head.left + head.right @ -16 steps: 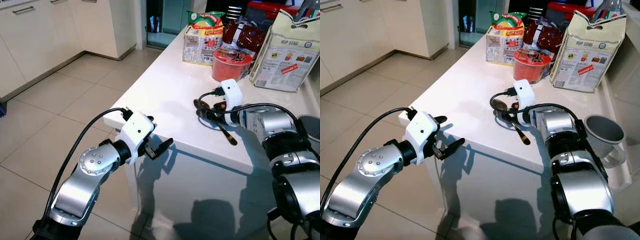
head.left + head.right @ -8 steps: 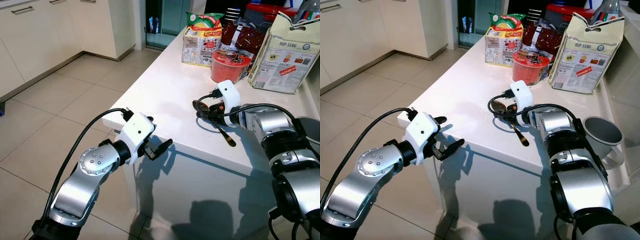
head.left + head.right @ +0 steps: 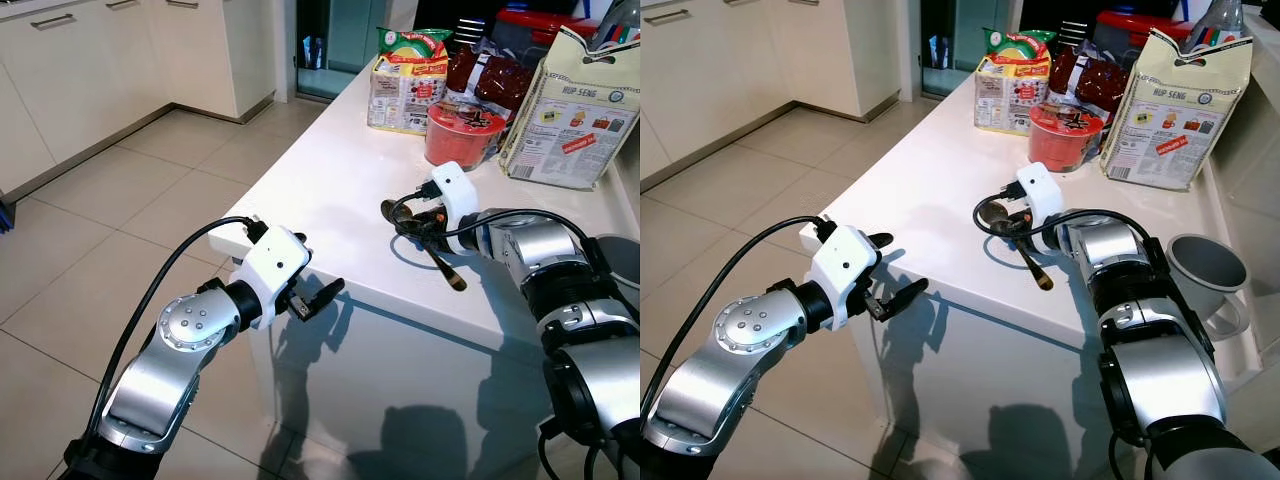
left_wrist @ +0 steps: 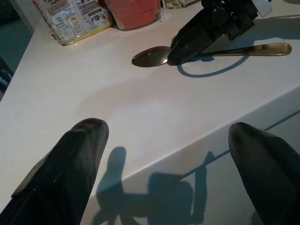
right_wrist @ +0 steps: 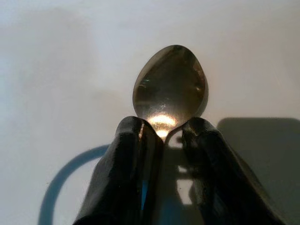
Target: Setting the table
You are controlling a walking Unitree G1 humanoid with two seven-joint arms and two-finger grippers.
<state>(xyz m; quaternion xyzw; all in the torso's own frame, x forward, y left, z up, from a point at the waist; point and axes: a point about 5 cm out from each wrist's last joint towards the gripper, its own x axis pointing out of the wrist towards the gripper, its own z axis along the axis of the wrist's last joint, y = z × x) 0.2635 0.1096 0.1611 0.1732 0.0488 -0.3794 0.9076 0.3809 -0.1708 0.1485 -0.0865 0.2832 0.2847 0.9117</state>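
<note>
The left end effector [image 3: 318, 296] is held off the tabletop's [image 3: 330, 180] near left corner, just beside the edge, with its fingers [image 4: 70, 164] spread and nothing between them. The spoon [image 3: 425, 243] is seen lying flat on the tabletop near the front edge, bowl toward the left edge and handle trailing toward the near right. The right end effector [image 3: 408, 216] is set low over the spoon's neck, its fingers [image 5: 136, 164] drawn nearly together around the stem just behind the bowl; whether the stem is truly pinched cannot be told, since a thin gap is visible between the pads. A red bowl [image 3: 463, 131], a carton [image 3: 405, 78] and a paper bag [image 3: 572, 110] are grouped at the far edge, and a grey cup [image 3: 1206, 265] is seen toward the right edge.

The step in hand is judged to be setting down and straightening the spoon. The spoon should be laid in place on the tabletop and let go with care, so the thin handle is not twisted out or dragged over the front edge.
</note>
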